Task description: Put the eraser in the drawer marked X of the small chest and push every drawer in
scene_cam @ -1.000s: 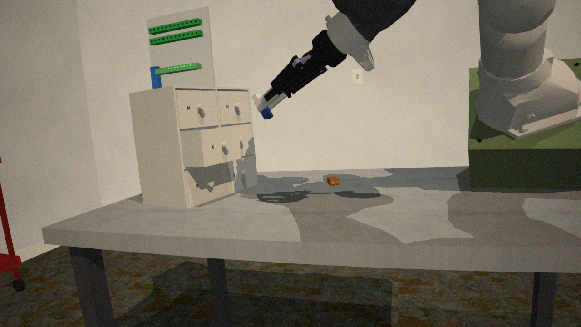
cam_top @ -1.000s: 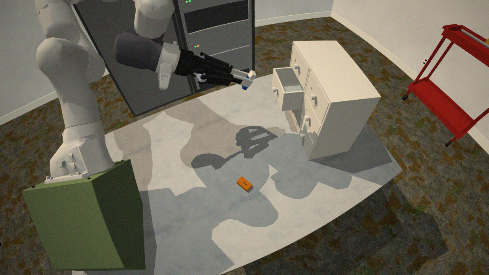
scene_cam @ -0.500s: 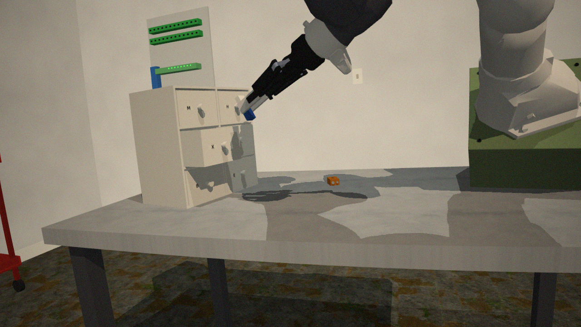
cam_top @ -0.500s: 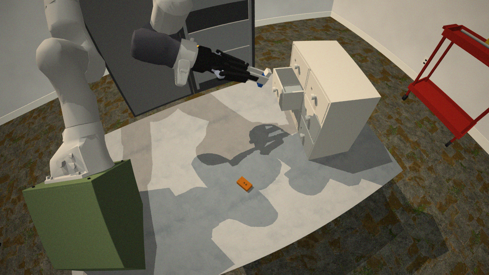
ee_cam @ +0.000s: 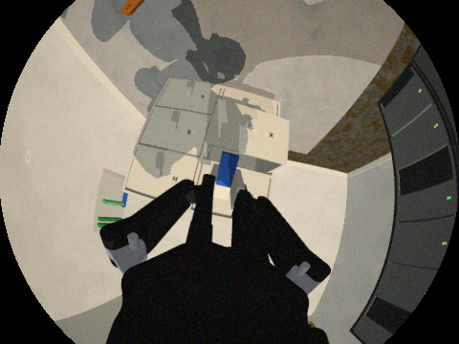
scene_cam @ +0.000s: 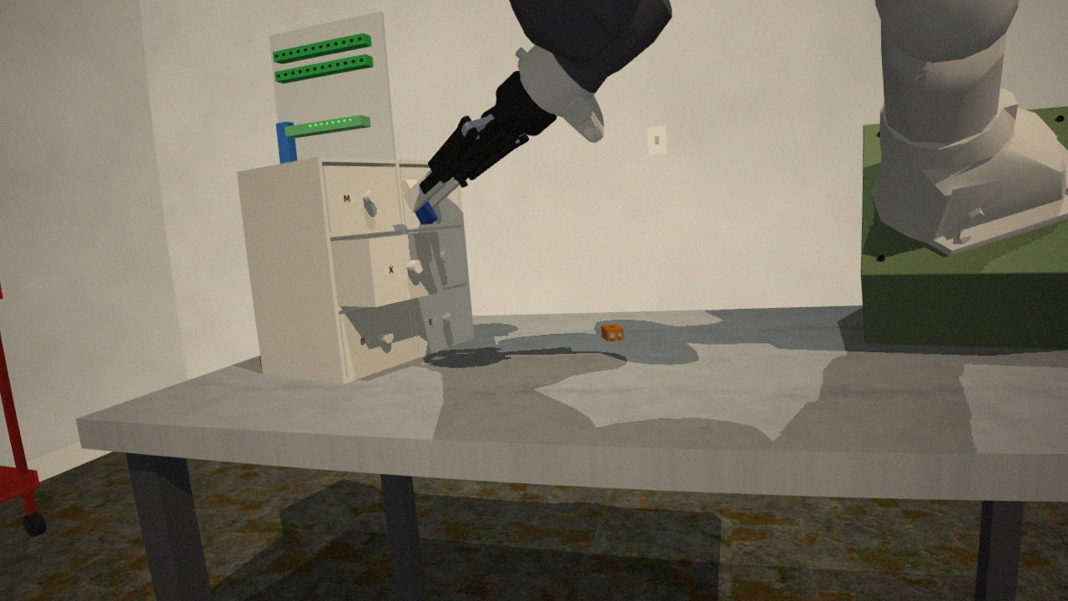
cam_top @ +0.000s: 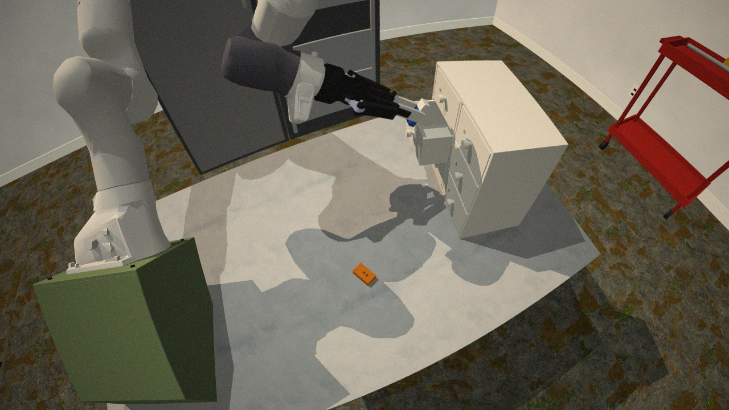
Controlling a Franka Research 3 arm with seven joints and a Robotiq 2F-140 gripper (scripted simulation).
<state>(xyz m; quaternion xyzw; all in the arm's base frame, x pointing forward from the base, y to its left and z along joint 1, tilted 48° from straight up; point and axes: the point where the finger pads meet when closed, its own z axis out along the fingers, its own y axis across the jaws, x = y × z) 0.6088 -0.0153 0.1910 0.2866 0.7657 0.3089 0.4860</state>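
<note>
The gripper, clamped on the eraser, hangs over the chest's open X drawer; dropping it in and shutting the drawer remain.

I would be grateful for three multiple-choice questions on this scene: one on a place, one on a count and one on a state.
1. Where is the orange block?
A. In the open drawer
B. On the table, apart from the chest
C. On top of the chest

2. How many drawers stand pulled out?
A. One
B. None
C. Three

3. The gripper is:
A. Wide open and empty
B. Shut on a drawer knob
C. Shut on the eraser

Answers:
1 B: the block lies on the table top, well away from the chest.
2 A: only the drawer marked X juts out.
3 C: the white and blue eraser sits between the fingers.
</note>
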